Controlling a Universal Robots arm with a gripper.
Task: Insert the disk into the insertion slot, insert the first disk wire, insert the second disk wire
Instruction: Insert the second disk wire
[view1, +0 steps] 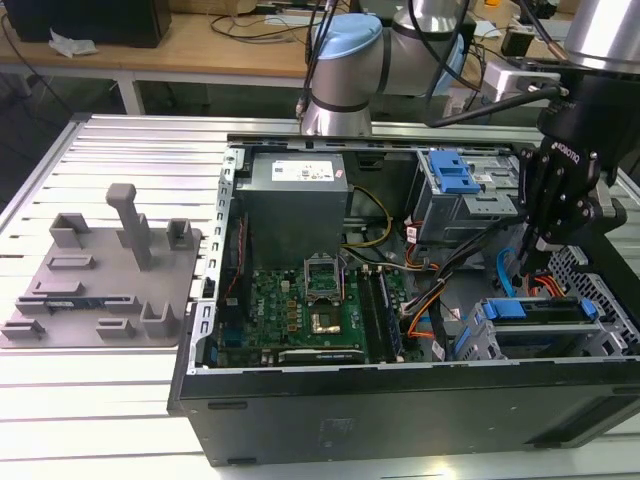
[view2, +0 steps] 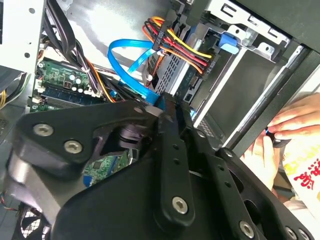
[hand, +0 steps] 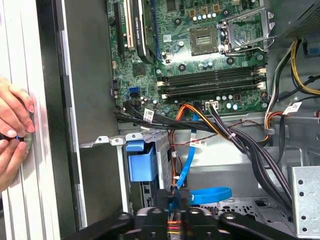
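Observation:
The disk (view1: 540, 328), silver-grey in its blue carrier (view1: 503, 309), lies inside the low grey insertion slot (view1: 478, 346) at the case's front corner on the exterior view's right. My gripper (view1: 543, 252) hangs just above the disk's rear end. In both wrist views its fingers (hand: 165, 216) are shut on the black plug of a flat blue disk wire (hand: 186, 167), which loops behind them (view2: 125, 52). A red, yellow and orange wire bundle (view2: 182, 42) ends in a black plug at the disk's rear (view2: 175, 72); whether it is seated I cannot tell.
A taller grey cage with a broad blue latch (view1: 452, 178) stands behind the slot. The motherboard (hand: 210, 55) and black cable bundles (hand: 250, 145) fill the case floor. A person's hands (hand: 12, 131) rest on the table beside the case wall. A grey fixture plate (view1: 95, 275) sits outside the case.

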